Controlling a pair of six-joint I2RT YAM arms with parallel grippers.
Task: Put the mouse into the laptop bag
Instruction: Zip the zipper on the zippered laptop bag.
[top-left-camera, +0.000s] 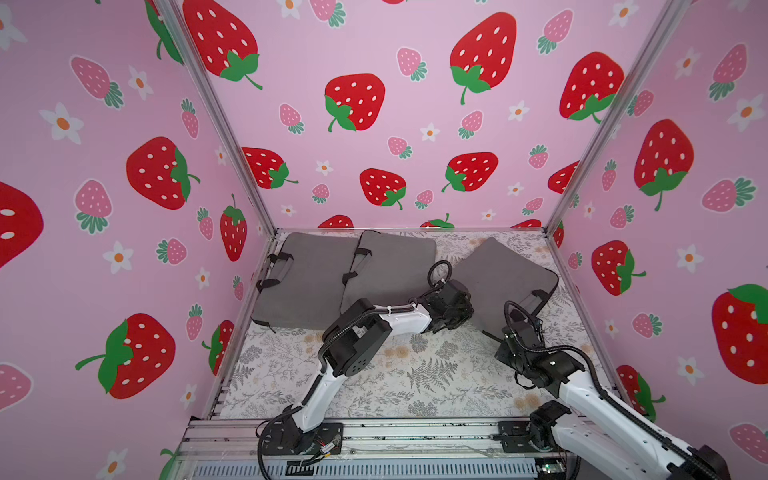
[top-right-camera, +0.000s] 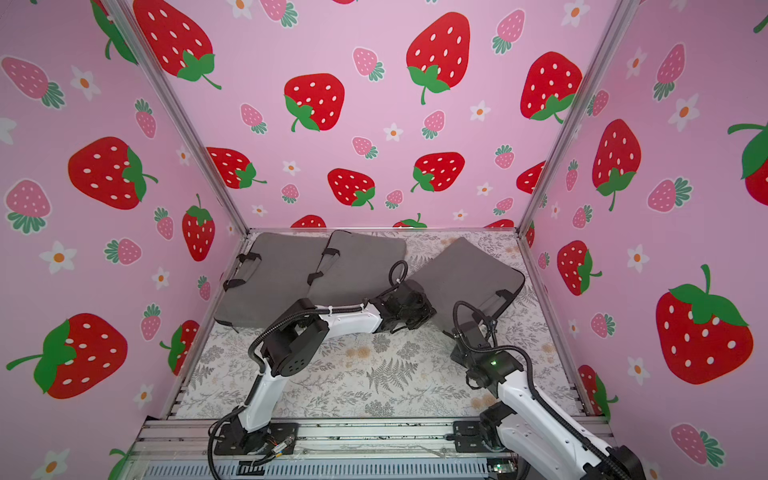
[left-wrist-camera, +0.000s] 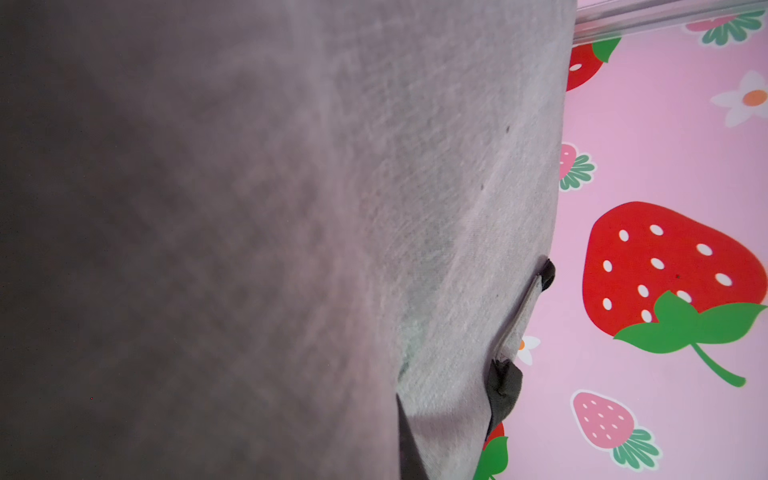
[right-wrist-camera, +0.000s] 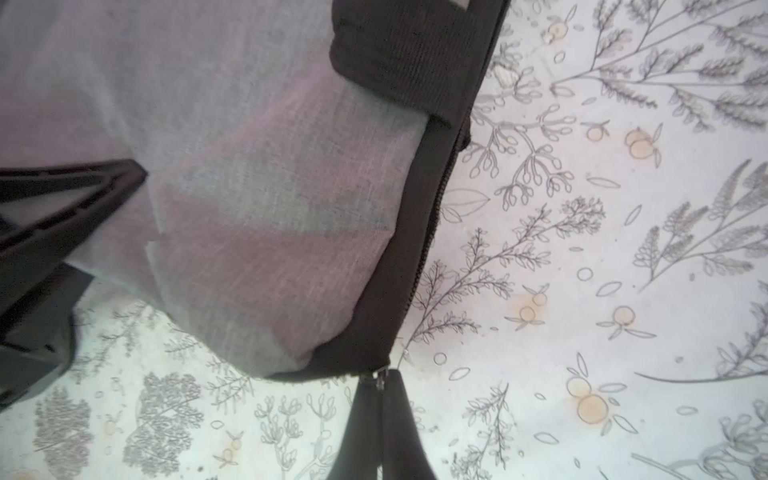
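Note:
A grey laptop bag (top-left-camera: 503, 274) (top-right-camera: 469, 274) lies tilted at the back right of the floral table, its near side raised. My left gripper (top-left-camera: 459, 311) is at the bag's left edge. In the left wrist view grey fabric (left-wrist-camera: 436, 208) fills the picture, wraps round one dark fingertip (left-wrist-camera: 409, 449) and looks pinched. My right gripper (right-wrist-camera: 380, 386) is at the bag's near corner (right-wrist-camera: 249, 187), shut on the metal zipper pull (right-wrist-camera: 379, 379) at the end of the black zipper (right-wrist-camera: 432, 232). The mouse is out of view.
Two more grey bags (top-left-camera: 303, 278) (top-left-camera: 390, 266) lie overlapping at the back left. Strawberry-print walls close in three sides. A metal rail (top-left-camera: 374, 432) runs along the front. The floral cloth (top-left-camera: 415, 374) shows between the arms.

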